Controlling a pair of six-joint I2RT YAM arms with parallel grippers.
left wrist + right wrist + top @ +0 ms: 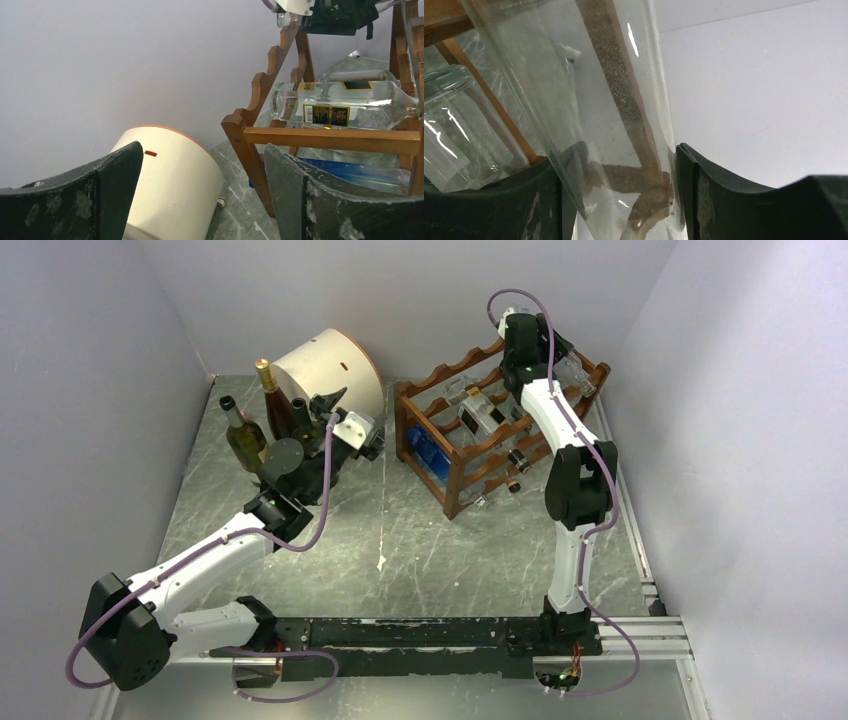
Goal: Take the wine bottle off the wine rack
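The reddish-brown wooden wine rack [403, 420] stands at the back right and also shows in the left wrist view [330, 139]. My right gripper [565, 360] reaches over its far top tier. In the right wrist view the gripper [619, 160] is shut on a clear glass wine bottle [614, 100], with both pads against the glass. That bottle [578, 373] lies at the rack's top back corner. My left gripper [358, 415] is open and empty [202, 150], between the cream drum and the rack, touching neither.
A cream drum [335, 365] lies on its side at the back left. Up to three bottles [243, 435] stand left of it. The rack also holds a clear labelled bottle [345, 105] and a blue bottle [430, 450]. Walls close in on three sides.
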